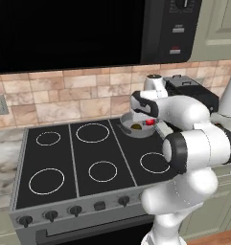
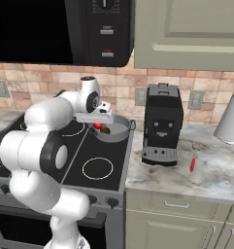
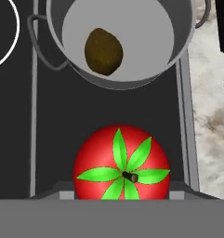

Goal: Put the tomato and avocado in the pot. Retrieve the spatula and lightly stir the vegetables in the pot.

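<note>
Right at the pincer [image 2: 100, 126]: tomato [image 3: 121, 162], near pot [image 3: 178, 56].

Glossy red tomato [image 3: 121, 165] with green star-shaped leaves; dark olive-brown avocado [image 3: 103, 51]; grey pot [image 3: 178, 49]; black stovetop [image 1: 88, 158] with white burner rings; red-handled spatula [image 2: 192, 162].

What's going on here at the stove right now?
The robot arm's gripper holds the tomato just above the stovetop, beside the pot. The avocado already lies inside the pot. The spatula lies untouched on the counter, right of the coffee machine, so stirring hasn't begun.
</note>
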Motion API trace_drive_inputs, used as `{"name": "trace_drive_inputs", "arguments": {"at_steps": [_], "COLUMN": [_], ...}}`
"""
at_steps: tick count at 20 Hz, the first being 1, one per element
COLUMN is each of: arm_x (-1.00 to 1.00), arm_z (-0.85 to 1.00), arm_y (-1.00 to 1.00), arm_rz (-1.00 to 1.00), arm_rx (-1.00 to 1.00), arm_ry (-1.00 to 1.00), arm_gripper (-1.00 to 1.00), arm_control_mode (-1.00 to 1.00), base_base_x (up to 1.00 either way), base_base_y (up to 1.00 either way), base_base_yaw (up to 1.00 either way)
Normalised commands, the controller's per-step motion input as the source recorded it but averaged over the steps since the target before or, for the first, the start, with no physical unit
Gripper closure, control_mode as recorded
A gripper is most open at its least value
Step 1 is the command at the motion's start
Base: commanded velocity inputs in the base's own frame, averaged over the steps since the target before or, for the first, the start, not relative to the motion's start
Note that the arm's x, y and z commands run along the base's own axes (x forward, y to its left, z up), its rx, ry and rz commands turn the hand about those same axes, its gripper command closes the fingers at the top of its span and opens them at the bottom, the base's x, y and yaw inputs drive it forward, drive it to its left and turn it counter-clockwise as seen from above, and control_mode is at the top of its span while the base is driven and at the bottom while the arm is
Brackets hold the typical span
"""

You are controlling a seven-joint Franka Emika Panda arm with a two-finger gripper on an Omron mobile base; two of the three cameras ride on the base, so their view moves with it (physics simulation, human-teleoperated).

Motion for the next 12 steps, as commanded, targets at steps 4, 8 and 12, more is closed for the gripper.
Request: {"name": "trace_drive_inputs", "arguments": {"at_steps": [4,8,12], "arm_x": [0.56,0.6,0.63], "arm_z": [-0.42,-0.31,-0.28], "arm_y": [0.0,0.0,0.0], "arm_rz": [0.1,0.08,0.08], "arm_rx": [0.0,0.0,0.0], "arm_ry": [0.03,0.01,0.0], "arm_gripper": [1.0,1.0,1.0], "arm_control_mode": [-1.0,-1.0,-1.0], "base_base_x": [0.0,0.0,0.0], "base_base_y": [0.0,0.0,0.0], "base_base_yaw": [0.0,0.0,0.0]}}
